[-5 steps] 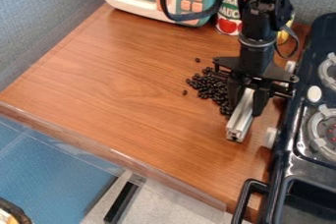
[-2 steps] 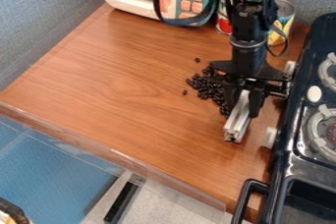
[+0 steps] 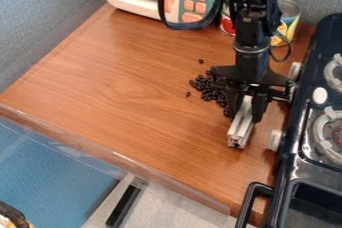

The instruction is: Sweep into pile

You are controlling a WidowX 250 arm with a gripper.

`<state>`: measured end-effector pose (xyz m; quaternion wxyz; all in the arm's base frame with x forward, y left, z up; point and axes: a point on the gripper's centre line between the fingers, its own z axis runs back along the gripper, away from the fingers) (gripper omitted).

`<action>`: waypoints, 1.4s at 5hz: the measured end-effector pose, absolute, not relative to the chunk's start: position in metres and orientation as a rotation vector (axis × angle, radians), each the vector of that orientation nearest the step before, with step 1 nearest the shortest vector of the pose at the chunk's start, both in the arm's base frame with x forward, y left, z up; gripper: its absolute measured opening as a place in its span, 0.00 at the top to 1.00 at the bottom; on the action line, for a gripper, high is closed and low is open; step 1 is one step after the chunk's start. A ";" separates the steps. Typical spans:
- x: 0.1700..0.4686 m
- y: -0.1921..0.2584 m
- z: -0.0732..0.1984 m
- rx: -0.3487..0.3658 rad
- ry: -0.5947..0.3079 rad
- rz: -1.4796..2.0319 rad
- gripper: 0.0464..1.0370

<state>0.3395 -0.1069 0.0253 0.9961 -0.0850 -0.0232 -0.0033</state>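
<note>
Cam view: black two-finger gripper (image 3: 246, 109) is pinching silver grooved metal bar (image 3: 240, 126) btwn its fingers, R side of brown wood-grain counter (image 3: 120, 82), nr black stove (image 3: 294, 144). Small dark-brown beans (image 3: 210, 90) are lying in a loose heap just beside gripper, a couple sitting apart.

The gripper (image 3: 246, 107) holds a silver metal bar (image 3: 240, 128) over the wooden counter (image 3: 127, 97), dark beans (image 3: 212, 91) piled just beside it, two strays apart, black stove (image 3: 314, 127) along one side, toy microwave (image 3: 133, 3) behind!
</note>
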 end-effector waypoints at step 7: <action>0.345 -0.119 0.022 -0.154 -0.083 -0.008 0.66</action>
